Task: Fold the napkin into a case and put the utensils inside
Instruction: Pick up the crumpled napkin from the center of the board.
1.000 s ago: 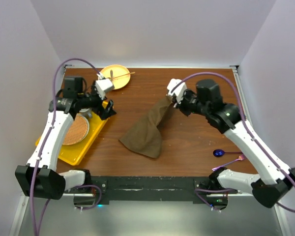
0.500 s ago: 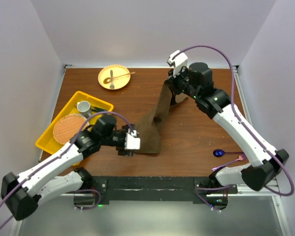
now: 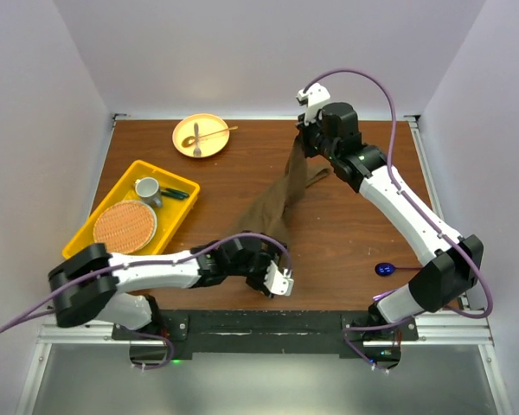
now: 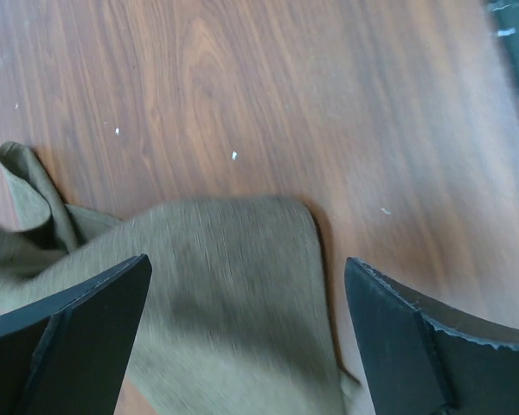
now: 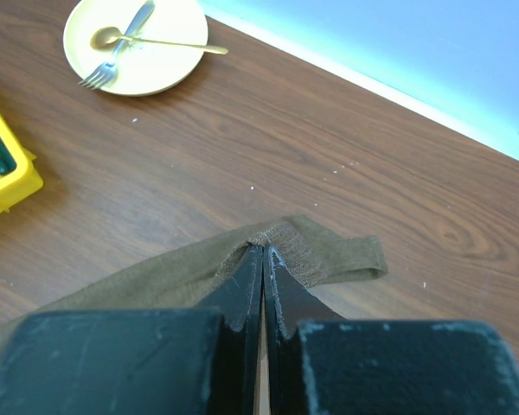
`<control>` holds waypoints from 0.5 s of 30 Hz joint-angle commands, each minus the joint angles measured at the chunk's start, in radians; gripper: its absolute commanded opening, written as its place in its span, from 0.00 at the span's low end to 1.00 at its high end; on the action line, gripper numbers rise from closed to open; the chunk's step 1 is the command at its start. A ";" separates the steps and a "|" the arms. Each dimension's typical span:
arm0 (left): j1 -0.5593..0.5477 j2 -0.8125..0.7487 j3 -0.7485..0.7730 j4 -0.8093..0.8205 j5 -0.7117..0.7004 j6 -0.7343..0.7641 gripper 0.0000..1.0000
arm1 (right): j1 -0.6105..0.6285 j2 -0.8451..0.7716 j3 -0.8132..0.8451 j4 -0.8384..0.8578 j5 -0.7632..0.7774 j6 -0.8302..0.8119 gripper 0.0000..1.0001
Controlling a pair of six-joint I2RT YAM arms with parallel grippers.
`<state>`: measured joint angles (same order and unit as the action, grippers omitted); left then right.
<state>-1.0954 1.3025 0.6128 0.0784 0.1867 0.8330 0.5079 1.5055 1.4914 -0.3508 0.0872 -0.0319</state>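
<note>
The work is, as I judge it, only at its beginning: the napkin (image 3: 272, 203) is not folded into any case yet, it is one loose, bunched piece of cloth. The right gripper (image 5: 264, 252) is closed tight on one corner of it, at the upper right of centre in the overhead view, and holds this corner up above the surface (image 3: 346, 233). From there the napkin runs down in a slant toward the lower middle of the frame, so its long axis goes from upper right to lower left. It is narrow at the held end and wider at the lower end, which lies on the wood. The left gripper (image 4: 246, 277) stands over this lower end with its fingers wide apart and holds nothing; I cannot tell if it touches the cloth. No utensil is put away. The blue spoon (image 3: 385, 269) lies at the lower right, well apart from the napkin, and a gold spoon (image 5: 177, 43) and a fork (image 5: 104, 67) rest on the plate (image 5: 164, 69) at the upper left. So the spreading, all the folding and the placing are left to do.
</note>
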 commanded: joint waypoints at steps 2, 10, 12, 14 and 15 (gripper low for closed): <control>-0.031 0.155 0.105 0.132 -0.142 0.149 1.00 | -0.014 -0.001 0.015 0.067 -0.001 0.026 0.00; -0.041 0.340 0.251 -0.057 -0.176 0.279 0.87 | -0.020 -0.013 -0.011 0.067 -0.009 0.026 0.00; -0.041 0.389 0.298 -0.077 -0.184 0.287 0.61 | -0.025 -0.022 -0.014 0.058 -0.009 0.021 0.00; -0.040 0.396 0.336 -0.077 -0.233 0.267 0.45 | -0.040 -0.044 -0.020 0.035 -0.009 0.010 0.00; -0.037 0.379 0.347 -0.092 -0.236 0.256 0.33 | -0.049 -0.056 -0.023 0.023 -0.010 0.001 0.00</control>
<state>-1.1328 1.6901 0.8864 0.0242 0.0051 1.0725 0.4847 1.5043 1.4765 -0.3302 0.0830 -0.0204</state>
